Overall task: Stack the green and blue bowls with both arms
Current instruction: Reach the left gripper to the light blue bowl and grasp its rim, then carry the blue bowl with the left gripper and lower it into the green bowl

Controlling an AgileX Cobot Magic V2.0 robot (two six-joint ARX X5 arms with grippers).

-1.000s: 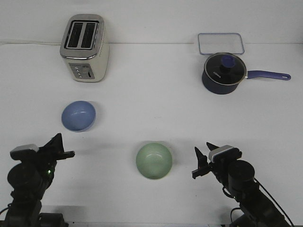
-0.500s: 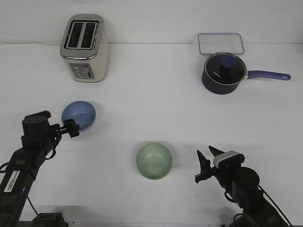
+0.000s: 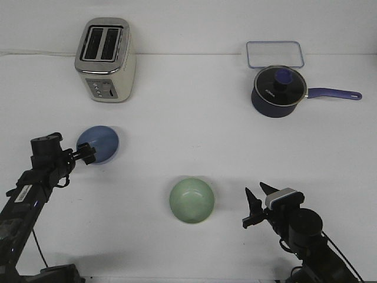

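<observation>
The light blue bowl [image 3: 100, 143] sits upright on the white table at mid left. The pale green bowl [image 3: 191, 200] sits upright at the front centre. My left gripper [image 3: 88, 154] is at the blue bowl's near-left rim; whether its fingers are closed on the rim is not clear. My right gripper [image 3: 257, 206] is open and empty, a short way right of the green bowl and apart from it.
A cream toaster [image 3: 106, 59] stands at the back left. A dark navy lidded saucepan [image 3: 278, 91] with a long handle stands at the back right, with a clear lidded container [image 3: 274, 54] behind it.
My left arm has swung down and forward from the front left corner to the blue bowl's rim. My right arm has dropped back slightly. Both bowls are where they were.
</observation>
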